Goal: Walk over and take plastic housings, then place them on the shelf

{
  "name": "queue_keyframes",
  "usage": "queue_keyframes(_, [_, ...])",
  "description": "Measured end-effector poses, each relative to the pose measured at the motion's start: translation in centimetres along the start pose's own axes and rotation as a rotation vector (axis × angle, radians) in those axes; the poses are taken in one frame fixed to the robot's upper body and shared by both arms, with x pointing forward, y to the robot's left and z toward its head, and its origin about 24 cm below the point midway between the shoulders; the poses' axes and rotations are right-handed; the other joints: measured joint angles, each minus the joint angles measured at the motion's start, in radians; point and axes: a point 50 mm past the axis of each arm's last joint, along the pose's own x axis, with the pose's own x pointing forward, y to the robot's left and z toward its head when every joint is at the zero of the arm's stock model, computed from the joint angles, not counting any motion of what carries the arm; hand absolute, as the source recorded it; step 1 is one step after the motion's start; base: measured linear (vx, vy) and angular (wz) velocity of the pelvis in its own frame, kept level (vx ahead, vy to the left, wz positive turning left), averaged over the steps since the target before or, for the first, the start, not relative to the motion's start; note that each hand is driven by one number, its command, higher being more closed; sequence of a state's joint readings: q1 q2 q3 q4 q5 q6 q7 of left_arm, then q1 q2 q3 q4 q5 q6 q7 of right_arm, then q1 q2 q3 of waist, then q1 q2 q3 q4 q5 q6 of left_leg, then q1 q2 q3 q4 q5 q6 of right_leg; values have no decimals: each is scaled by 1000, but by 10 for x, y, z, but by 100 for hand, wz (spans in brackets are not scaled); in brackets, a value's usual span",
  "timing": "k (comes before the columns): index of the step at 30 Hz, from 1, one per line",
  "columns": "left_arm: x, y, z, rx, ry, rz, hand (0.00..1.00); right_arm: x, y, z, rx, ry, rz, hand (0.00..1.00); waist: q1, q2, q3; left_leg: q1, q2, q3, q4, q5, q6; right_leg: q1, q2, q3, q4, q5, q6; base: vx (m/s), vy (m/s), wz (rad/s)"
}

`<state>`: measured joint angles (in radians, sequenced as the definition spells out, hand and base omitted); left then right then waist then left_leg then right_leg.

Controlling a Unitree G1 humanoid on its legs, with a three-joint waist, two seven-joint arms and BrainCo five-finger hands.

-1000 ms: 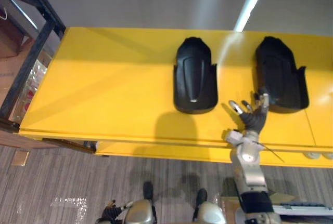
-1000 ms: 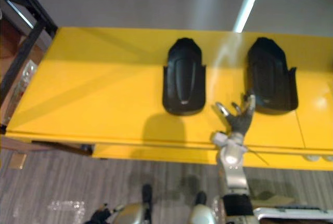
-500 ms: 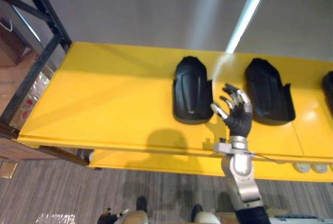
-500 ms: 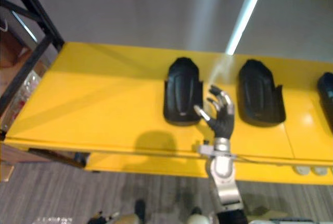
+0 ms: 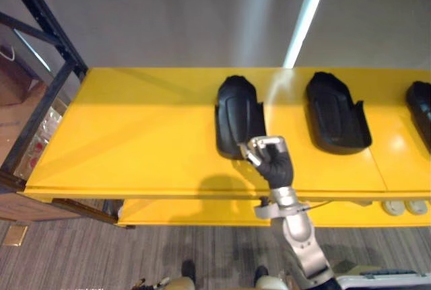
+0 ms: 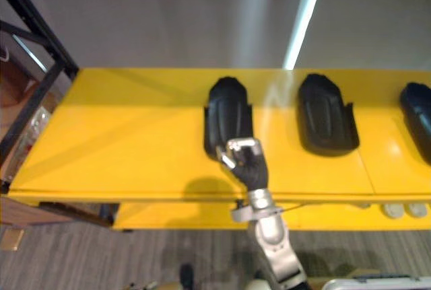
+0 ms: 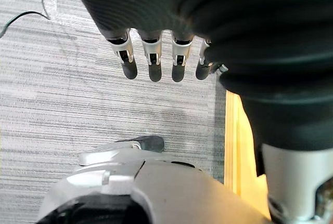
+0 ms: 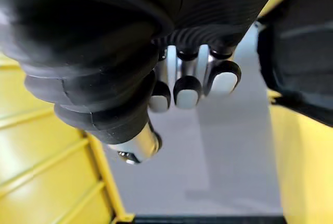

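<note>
The fingers of the right hand, spread wide half a second ago, now curl with nothing visibly in them at the near corner of the left plastic housing, which lies on the yellow surface. The grasp looks started, not secured. The left hand hangs straight-fingered.

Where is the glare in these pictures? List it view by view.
Left eye view: a bright light strip crosses the grey wall, and its pale glare falls on the yellow table between the left housing and the middle housing. Right wrist view: the right hand's fingers shine pale at their tips.
</note>
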<state>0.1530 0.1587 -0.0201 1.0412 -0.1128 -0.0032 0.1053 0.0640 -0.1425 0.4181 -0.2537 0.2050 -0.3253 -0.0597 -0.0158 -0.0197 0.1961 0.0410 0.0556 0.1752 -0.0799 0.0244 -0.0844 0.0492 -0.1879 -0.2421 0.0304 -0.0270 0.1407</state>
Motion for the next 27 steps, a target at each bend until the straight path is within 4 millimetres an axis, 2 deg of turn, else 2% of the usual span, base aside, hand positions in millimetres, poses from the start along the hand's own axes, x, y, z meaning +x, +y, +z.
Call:
queue_keyframes(3, [1, -2, 6, 15, -24, -15, 0, -7, 2, -10, -5, 96, 48, 100, -3, 4, 15, -9, -4, 1, 0, 0, 0, -16, -2, 4, 9, 0, 0, 0, 0, 0])
queue_keyframes(7, [2, -4, 12, 33, -42, -25, 0, -10, 5, -13, -3, 127, 63, 100, -11, 6, 44, -11, -5, 2, 0, -2, 2, -25, -4, 8, 19, -5, -6, -8, 1, -1])
queue_keyframes(12, [2, -4, 13, 28, -40, -30, 0, -17, 9, -23, -7, 220, 92, 100, -26, 8, 50, -28, -3, 3, 10, -2, 2, -48, -4, 14, 37, -11, -8, -7, 0, 0])
queue_keyframes(17, [2, -4, 13, 29, -36, -29, 0, -37, 10, -34, 14, 323, 73, 100, -28, 9, 50, -20, 2, -1, 21, -7, 1, -34, -2, 10, 40, -19, -8, -4, -2, 1])
queue_keyframes(27, [2, -4, 12, 34, -34, -26, 0, -39, 9, -35, -15, 328, 7, 100, -26, 9, 50, -11, 3, -5, 21, -7, 1, -23, -2, 1, 46, -22, -7, 1, 0, 1])
